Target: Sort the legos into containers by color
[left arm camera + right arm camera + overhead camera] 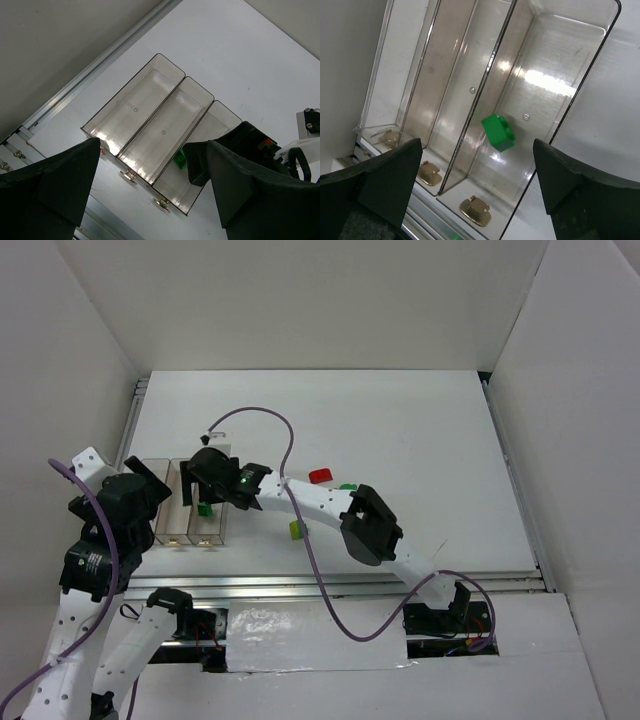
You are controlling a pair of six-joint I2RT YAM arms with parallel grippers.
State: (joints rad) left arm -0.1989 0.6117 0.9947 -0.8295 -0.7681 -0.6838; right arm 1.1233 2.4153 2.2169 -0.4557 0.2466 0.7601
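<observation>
Three joined clear trays point(168, 525) stand at the table's left. A green brick point(497, 132) lies tilted inside the rightmost tray point(555, 75); it also shows in the top view point(205, 509) and the left wrist view point(180, 159). My right gripper point(203, 494) hovers open over that tray, its jaws point(480, 200) wide apart and empty, not touching the brick. My left gripper point(155, 480) is open and empty above the trays' point(150, 100) near-left end. A red brick point(321, 476), a green brick point(348, 486) and a yellow-green brick point(296, 530) lie loose on the table.
White walls close in the table on the left, back and right. A metal rail point(100, 60) runs beside the trays' left side. The right arm point(330, 505) stretches across the loose bricks' area, its purple cable point(285, 440) looping above.
</observation>
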